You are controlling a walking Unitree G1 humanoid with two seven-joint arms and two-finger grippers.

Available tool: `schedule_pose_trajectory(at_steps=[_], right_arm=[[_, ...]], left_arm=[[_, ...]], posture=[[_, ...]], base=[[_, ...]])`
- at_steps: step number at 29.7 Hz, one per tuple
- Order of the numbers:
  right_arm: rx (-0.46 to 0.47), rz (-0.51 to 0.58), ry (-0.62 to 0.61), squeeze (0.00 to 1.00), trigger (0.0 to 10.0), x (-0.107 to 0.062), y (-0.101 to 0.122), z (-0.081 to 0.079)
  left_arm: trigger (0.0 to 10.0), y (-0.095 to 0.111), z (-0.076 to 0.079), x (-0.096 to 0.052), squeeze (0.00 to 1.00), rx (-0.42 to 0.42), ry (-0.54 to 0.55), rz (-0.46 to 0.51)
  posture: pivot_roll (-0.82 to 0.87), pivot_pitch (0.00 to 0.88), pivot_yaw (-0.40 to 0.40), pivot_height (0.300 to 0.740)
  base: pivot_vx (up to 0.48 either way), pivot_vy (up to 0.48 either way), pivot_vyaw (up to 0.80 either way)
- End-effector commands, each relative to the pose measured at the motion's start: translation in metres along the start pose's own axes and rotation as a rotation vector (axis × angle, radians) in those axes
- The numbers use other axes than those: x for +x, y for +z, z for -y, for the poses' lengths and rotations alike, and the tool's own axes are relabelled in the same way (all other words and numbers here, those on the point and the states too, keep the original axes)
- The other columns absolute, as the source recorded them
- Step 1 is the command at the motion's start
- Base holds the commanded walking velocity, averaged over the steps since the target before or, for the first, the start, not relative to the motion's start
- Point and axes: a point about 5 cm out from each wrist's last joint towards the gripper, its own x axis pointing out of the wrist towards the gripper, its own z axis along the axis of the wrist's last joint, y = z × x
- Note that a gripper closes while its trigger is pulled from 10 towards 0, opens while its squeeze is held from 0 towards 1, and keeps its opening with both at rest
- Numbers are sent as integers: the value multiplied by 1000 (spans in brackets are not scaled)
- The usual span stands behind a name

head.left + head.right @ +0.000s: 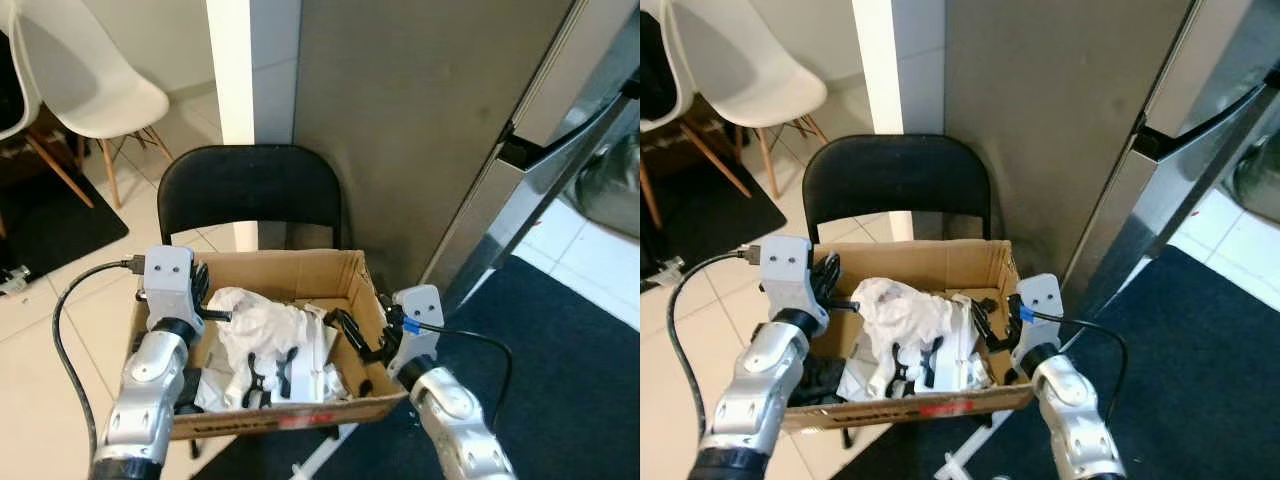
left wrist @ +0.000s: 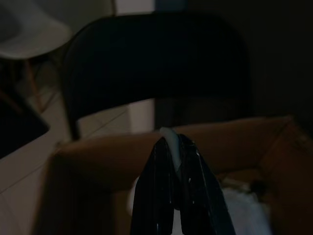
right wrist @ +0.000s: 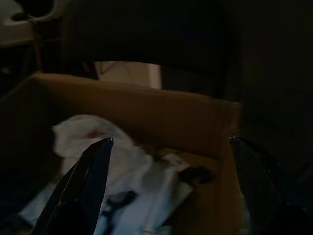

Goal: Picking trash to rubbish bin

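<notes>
- A white chair (image 1: 95, 85) stands at the far left on the tiled floor (image 1: 40, 340), well apart from the work.
- The left gripper (image 1: 205, 300) reaches over the left wall of the cardboard box (image 1: 290, 268). Its jaws are clenched on a bit of white trash (image 2: 168, 139) — the left wrist view shows a pale scrap pinched between the two black fingers (image 2: 156, 196).
- The crumpled white trash (image 1: 262, 325) heaps in the middle of the box, which serves as the rubbish bin and sits on the seat of a black chair (image 1: 250, 190). Other white pieces and some black bits lie under and beside it.
- The right gripper (image 1: 352, 338) hangs at the right wall of the box with its jaws released, spread wide — in the right wrist view one finger is over the trash, the other is by the box's right edge, and nothing is between them.
- To the right, a grey panel (image 1: 420, 120) rises behind the box and a dark carpet (image 1: 560, 370) covers the floor.
- By my reading the task is near its end for this piece: the trash is already inside the box, and what is left is for the left jaws to let go and the arm to draw back. Whether more trash waits elsewhere cannot be told.
</notes>
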Motion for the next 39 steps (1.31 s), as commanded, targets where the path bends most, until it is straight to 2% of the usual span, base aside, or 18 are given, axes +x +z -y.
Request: schedule_pose_trajectory(at_steps=[1,7,13,16,17,18,21,23,31,39], right_arm=[[12,-8,-10,0,10000,-1,-3,2],[11,-5,-1,0,10000,1,-2,0],[17,-3,9,0,10000,4,-1,0],[16,4,54,0,10000,8,1,-3],[-7,5,123,0,10000,12,3,-8],[-7,5,123,0,10000,12,3,-8],[5,-5,202,0,10000,17,2,-13],[7,-7,240,0,10000,22,3,-16],[18,-11,367,0,10000,33,6,-28],[-6,-9,354,0,10000,37,4,-25]], left_arm=[[10000,-6,-1,-2,0,5,1,-28],[10000,-7,1,-1,0,41,-11,-34],[10000,-6,2,-1,0,40,-11,-31],[10000,-8,4,-2,0,36,-28,-38],[10000,-14,10,-4,0,43,-102,-76],[10000,-14,10,-4,0,43,-102,-76],[10000,-28,24,-12,0,131,-254,-152],[10000,-31,29,-15,0,158,-287,-166],[10000,-35,24,-18,0,171,-250,-191],[10000,-34,15,-20,0,181,-170,-185]], posture=[[11,104,-47,740],[15,106,-45,740],[16,106,-49,740],[15,106,-50,740],[14,107,-53,740],[14,107,-53,740],[11,109,-59,740],[14,109,-61,740],[23,107,-78,740],[31,105,-89,740]], base=[[262,0,0],[44,0,0],[0,0,0],[0,0,0],[0,0,0],[0,0,0],[0,0,0],[0,0,0],[0,0,0],[0,0,0]])
